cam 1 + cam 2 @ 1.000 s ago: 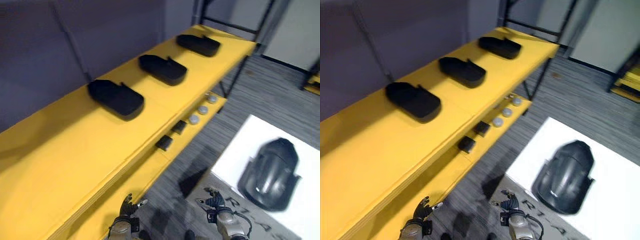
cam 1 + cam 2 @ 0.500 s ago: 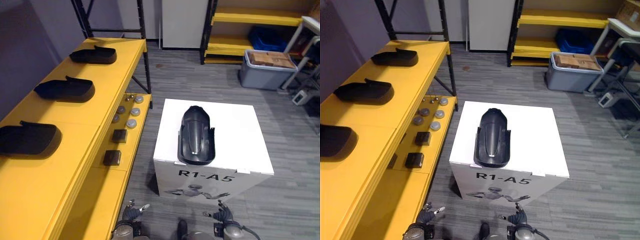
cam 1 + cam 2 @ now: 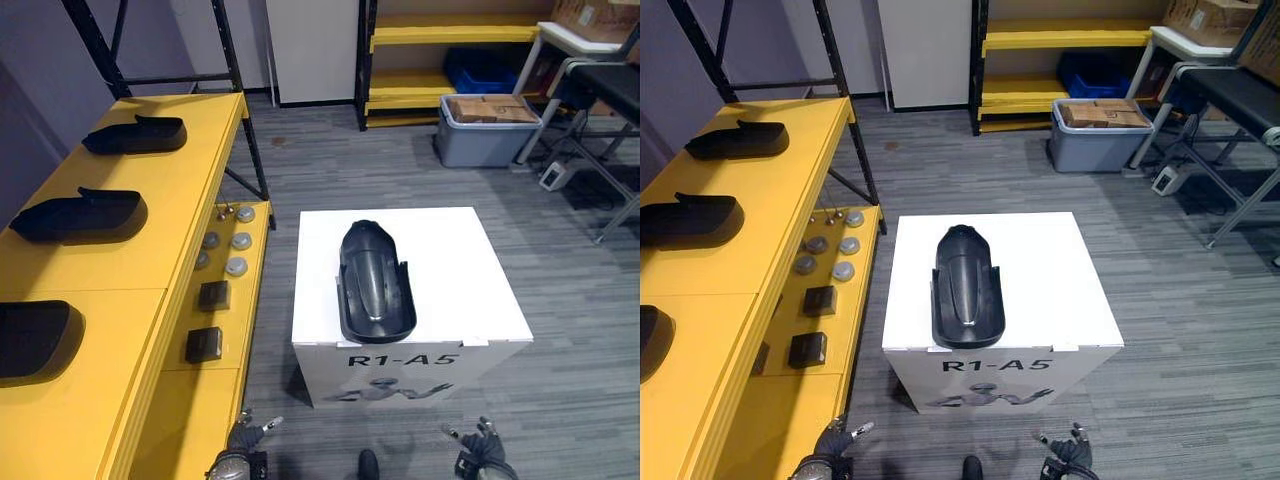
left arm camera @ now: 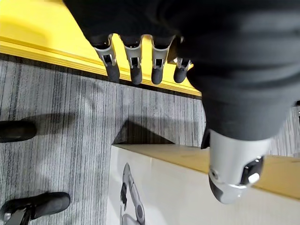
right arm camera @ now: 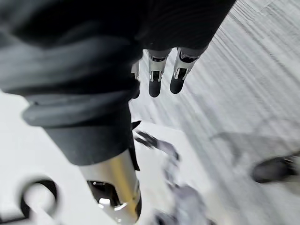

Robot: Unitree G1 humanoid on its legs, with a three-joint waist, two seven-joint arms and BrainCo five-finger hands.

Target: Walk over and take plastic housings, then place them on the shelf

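Note:
A black plastic housing [image 3: 375, 285] lies lengthwise on top of a white box [image 3: 455, 250] in the middle of the floor ahead. Three more black housings [image 3: 135, 133] [image 3: 80, 215] [image 3: 30, 340] rest in a row on the yellow shelf [image 3: 120, 300] along the left. My left hand [image 3: 243, 440] hangs low near the shelf's front corner, its fingers [image 4: 133, 61] straight and holding nothing. My right hand [image 3: 485, 450] hangs low in front of the box's right corner, fingers [image 5: 154, 75] relaxed and empty. Both hands are well short of the housing on the box.
A lower yellow ledge [image 3: 225, 300] carries round silver parts [image 3: 236, 266] and small black blocks [image 3: 204, 344]. Black shelf posts [image 3: 245, 130] stand at the shelf's far end. At the back are a grey bin [image 3: 485, 130] with cardboard boxes, a yellow rack [image 3: 450, 35], and a chair [image 3: 600, 90].
The camera has swung right from the shelf toward the white box, which now sits nearly centred. Both hands stay low at the bottom edge, still empty.

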